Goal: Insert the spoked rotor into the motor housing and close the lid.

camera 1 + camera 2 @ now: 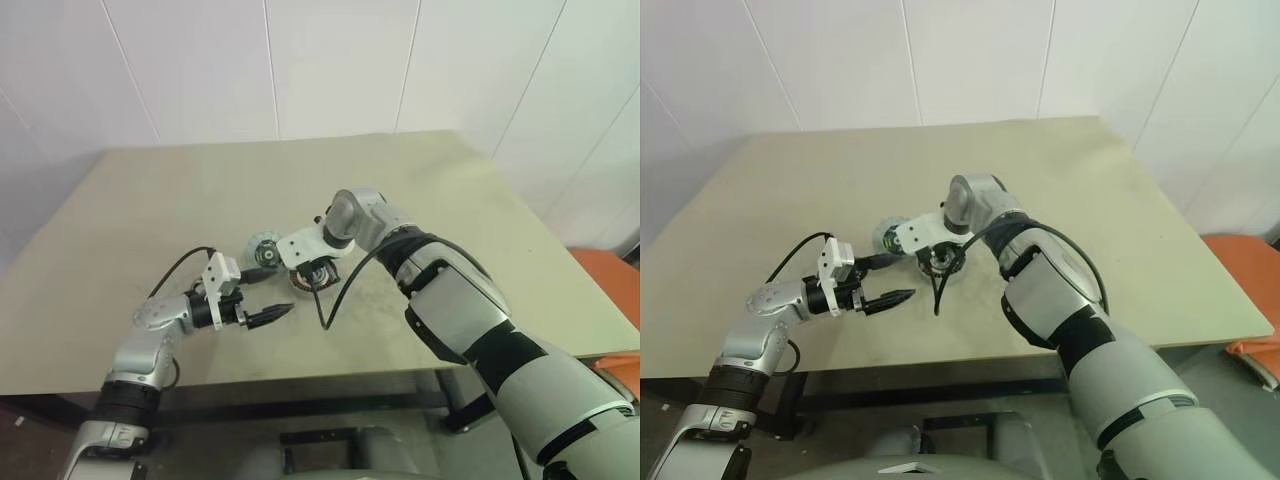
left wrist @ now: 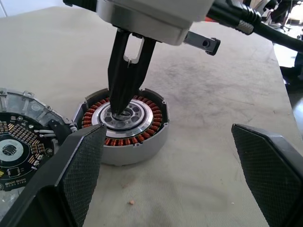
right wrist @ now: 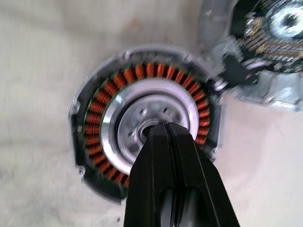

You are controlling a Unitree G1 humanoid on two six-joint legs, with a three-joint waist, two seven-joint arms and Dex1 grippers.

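The spoked rotor [image 2: 93, 115], with its ring of copper windings [image 3: 97, 120], sits inside the round silvery motor housing [image 2: 132, 153] on the table. My right gripper [image 3: 158, 128] points steeply down, shut, its tips [image 2: 119, 109] resting in the silvery centre hub. The lid [image 2: 16, 137], a grey round part with a circuit board inside, lies open side up right beside the housing [image 1: 300, 284]. My left gripper [image 1: 281, 313] hovers low over the table just short of the housing, open and level, with nothing between its fingers [image 2: 83, 165].
The beige table [image 1: 450, 200] has bare room on all sides of the parts. A black cable [image 1: 335, 300] from my right wrist loops down to the table in front of the housing. Something orange [image 1: 610, 290] stands beyond the table's right edge.
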